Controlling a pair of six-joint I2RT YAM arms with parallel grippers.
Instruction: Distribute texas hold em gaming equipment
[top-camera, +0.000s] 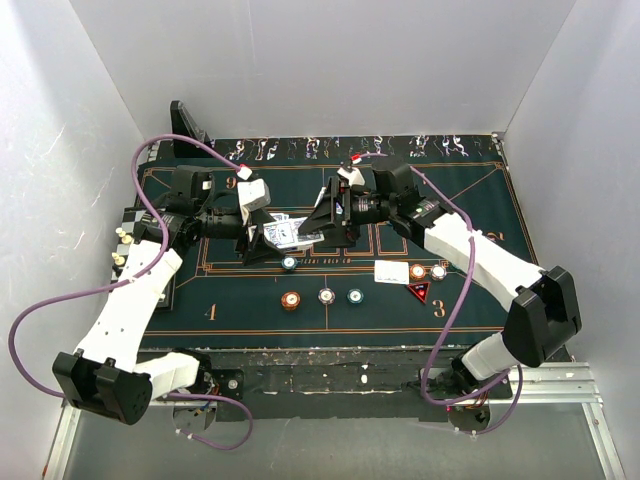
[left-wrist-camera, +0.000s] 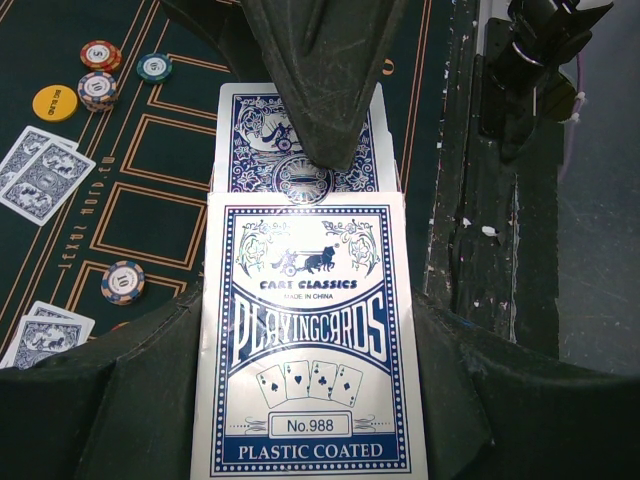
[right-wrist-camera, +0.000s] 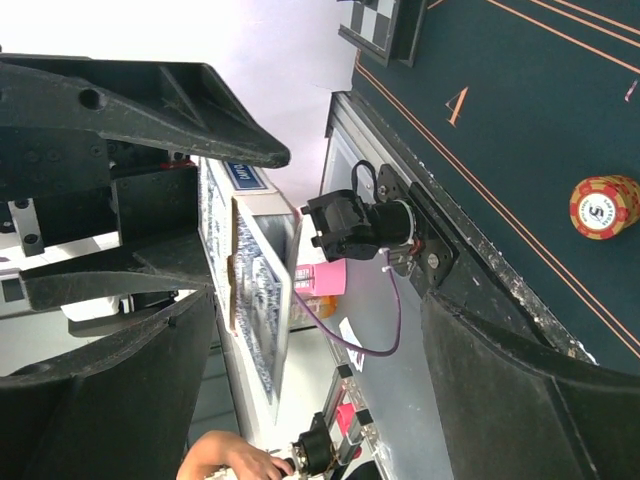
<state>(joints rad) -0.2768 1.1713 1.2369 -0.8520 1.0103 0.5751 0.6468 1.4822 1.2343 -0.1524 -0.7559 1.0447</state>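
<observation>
**Gently Now: One Card Out of the Box**

Over the middle of the tabletop, slightly toward the far edge, the left gripper (top-camera: 262, 232) clamps the card box (left-wrist-camera: 310, 340) by its long sides. The box mouth is turned toward the right arm. A blue-backed card (left-wrist-camera: 250, 140) pokes out of that mouth, and one finger of the right gripper (top-camera: 322, 225) lies across its back. In the right wrist view that gripper's fingers stand spread. Box and card sit edge-on between them, nearer one finger, so it seems nothing is pinched there.

The step in hand looks like drawing a single card for dealing. To do it well, the right gripper should close only on the exposed part of the card, clear of the box lip. It should then pull straight along the card's length. The box says plastic coated, so the cards are probably slick, and a skewed pull could fan out a second one. The left gripper needs only to hold firm, without crushing the box.

A face-down pair (left-wrist-camera: 40, 175) lies on the mat (top-camera: 470, 200) below, and a row of chips (top-camera: 327, 296) sits toward the near edge.
</observation>
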